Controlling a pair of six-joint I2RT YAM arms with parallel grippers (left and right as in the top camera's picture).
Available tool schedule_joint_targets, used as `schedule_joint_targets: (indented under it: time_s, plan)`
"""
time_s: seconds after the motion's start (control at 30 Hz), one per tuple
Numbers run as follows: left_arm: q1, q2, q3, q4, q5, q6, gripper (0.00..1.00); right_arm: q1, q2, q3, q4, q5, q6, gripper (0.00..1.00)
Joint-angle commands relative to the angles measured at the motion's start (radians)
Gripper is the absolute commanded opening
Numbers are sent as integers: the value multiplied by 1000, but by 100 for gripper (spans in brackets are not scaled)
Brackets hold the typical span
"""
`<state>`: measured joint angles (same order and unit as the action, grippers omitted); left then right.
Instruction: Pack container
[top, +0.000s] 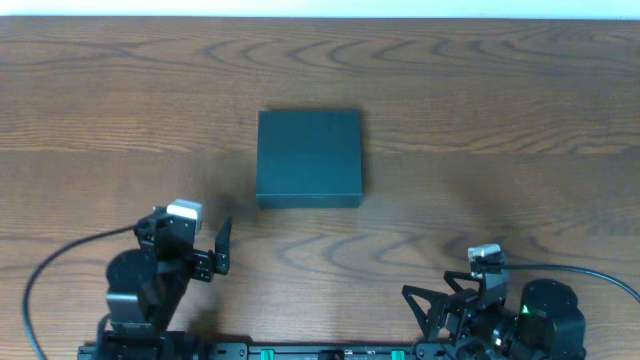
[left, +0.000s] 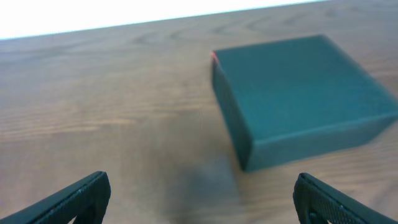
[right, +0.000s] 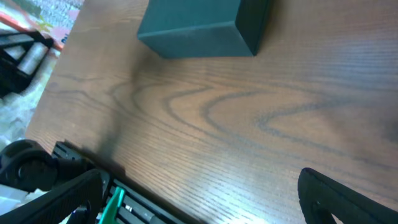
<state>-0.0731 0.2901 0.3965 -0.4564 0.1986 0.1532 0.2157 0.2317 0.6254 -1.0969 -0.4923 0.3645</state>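
Note:
The container (top: 309, 158) is a dark green square box lying shut on the wooden table, in the middle. It also shows in the left wrist view (left: 298, 93) and at the top of the right wrist view (right: 205, 25). My left gripper (top: 218, 250) is open and empty, low over the table in front of the box and to its left (left: 202, 202). My right gripper (top: 432, 300) is open and empty near the table's front edge, well short of the box (right: 199, 199). No snack packets are in view.
The arm bases stand at the front edge, with a mounting rail with a green part (right: 112, 202) between them. Black cables (top: 60, 260) loop at the front corners. Colourful clutter (right: 43, 18) lies beyond the table's left side.

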Motion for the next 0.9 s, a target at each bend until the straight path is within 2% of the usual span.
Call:
schedule_joint_targets:
  time_s: [0.0,0.3,0.4,0.87]
  plan:
    - [2,-105,-111,49,-76,33,95,7,-6,-2,1,7,13,99]
    - [2,-289,-256,58,-72,29,95,7,-6,-2,1,7,13,99]
    - [2,-286,-290,102,-43,30,95,7,-6,-2,1,7,13,99]
    - [0,-286,-290,102,-42,30,95,7,-6,-2,1,7,13,99]
